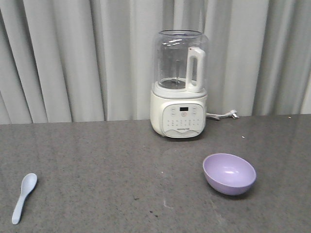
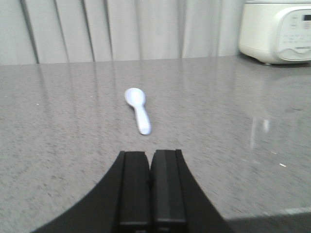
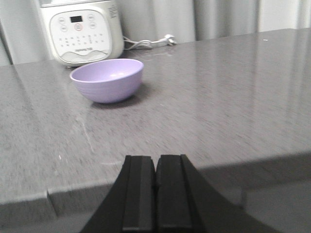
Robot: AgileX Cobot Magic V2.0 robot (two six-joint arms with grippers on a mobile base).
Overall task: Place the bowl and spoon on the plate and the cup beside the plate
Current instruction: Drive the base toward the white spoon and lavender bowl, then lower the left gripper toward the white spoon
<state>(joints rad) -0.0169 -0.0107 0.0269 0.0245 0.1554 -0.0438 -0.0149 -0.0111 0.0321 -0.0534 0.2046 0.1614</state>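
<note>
Exterior front-facing view puts the lavender bowl (image 1: 229, 173) toward the tabletop's (image 1: 121, 160) front right and the pale spoon (image 1: 23, 196) near its front left corner, well apart; plate and cup are out of view. Left fingers (image 2: 135, 184) and right fingers (image 3: 140, 189) are pressed together, holding nothing. Lying flat, the spoon could skid from a pinch, and the bowl's smooth rim may slip.

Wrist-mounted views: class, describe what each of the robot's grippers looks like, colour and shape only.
The left gripper and the right gripper look alike: matte black, each with two flat, rectangular fingers rising from a base that flares outward in curves. No cables, markings or labels show on either.
</note>
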